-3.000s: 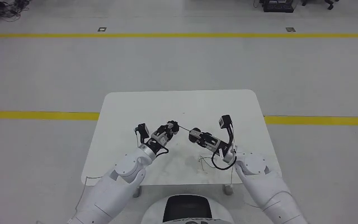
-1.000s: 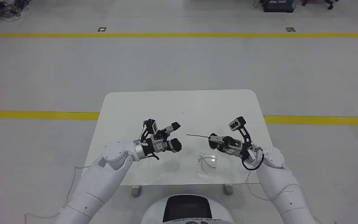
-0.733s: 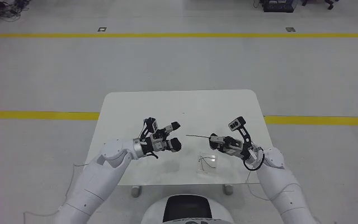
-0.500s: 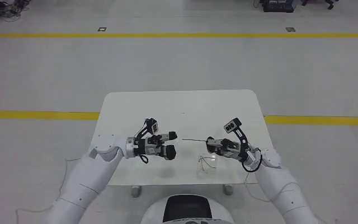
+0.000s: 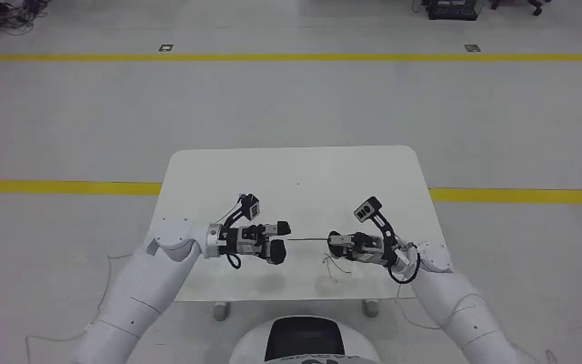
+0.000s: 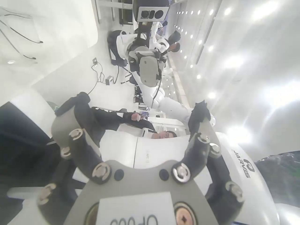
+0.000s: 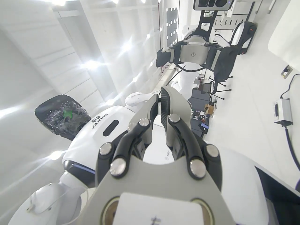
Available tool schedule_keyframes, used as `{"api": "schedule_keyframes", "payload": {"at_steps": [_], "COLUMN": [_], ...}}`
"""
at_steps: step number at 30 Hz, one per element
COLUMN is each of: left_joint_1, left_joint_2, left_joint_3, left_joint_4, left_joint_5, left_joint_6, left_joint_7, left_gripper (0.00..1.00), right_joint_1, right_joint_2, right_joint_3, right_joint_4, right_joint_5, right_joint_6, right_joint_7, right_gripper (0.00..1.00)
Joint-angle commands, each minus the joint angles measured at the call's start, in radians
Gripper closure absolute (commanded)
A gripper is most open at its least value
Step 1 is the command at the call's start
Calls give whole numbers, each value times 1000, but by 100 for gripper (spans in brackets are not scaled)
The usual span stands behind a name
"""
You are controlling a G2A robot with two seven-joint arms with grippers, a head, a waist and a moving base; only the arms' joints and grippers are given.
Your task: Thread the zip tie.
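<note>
– where was the zip tie?
– over the white table, near its front edge, between the grippers. the right gripper pinched it with fingers pressed together; the left gripper stood spread at its free tip. grey floor with yellow lines lay around.

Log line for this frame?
left gripper open | right gripper shut on thin black zip tie | tip near left gripper | over white table
</note>
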Motion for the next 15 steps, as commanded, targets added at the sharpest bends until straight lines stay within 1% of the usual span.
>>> {"api": "schedule_keyframes", "payload": {"at_steps": [1,2,3,7,9,11,12,13,15], "left_joint_1": [0,0,2,9,8,7,5,1,1], "left_joint_2": [0,0,0,-4,-6,-10,-11,-12,-12], "left_joint_3": [0,0,4,34,46,58,63,66,66], "left_joint_4": [0,0,-2,-24,-24,-17,-18,-22,-22], "left_joint_5": [0,0,5,23,19,12,12,23,23], "left_joint_6": [0,0,2,6,5,3,-3,-23,-23], "left_joint_7": [0,0,15,95,119,163,179,194,194], "left_gripper": [0,0,0,0,0,0,0,0,0], "right_joint_1": [-6,-12,-18,-33,-40,-43,-44,-45,-45], "right_joint_2": [0,0,0,-5,-9,-14,-16,-17,-17], "right_joint_3": [-1,1,3,17,20,28,30,33,33], "right_joint_4": [-11,-19,-24,-39,-43,-35,-35,-34,-34], "right_joint_5": [-10,-8,-8,-20,-38,-66,-73,-78,-78], "right_joint_6": [0,0,0,0,0,0,0,0,0], "right_joint_7": [-31,-34,-27,1,1,-2,-2,-6,-6], "right_gripper": [100,100,100,100,100,100,100,100,100]}}
